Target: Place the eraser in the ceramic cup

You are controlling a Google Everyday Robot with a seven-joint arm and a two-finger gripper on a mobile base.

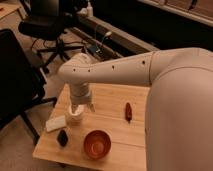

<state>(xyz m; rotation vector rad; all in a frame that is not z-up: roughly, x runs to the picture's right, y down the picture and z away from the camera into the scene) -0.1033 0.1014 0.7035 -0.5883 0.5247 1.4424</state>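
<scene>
The eraser (55,123) is a flat white block lying on the wooden table (112,100) near its left edge. The ceramic cup (74,116) is a small off-white cylinder standing just right of the eraser. My gripper (82,105) hangs from the white arm directly over the cup, its tips well above the cup's rim. Nothing shows in it. The cup's top is partly hidden by the gripper.
A small black lump (62,137) lies in front of the eraser. An orange-brown bowl (97,144) stands near the front edge. A dark red object (128,111) lies at mid-right. Black office chairs (50,25) stand to the left and behind.
</scene>
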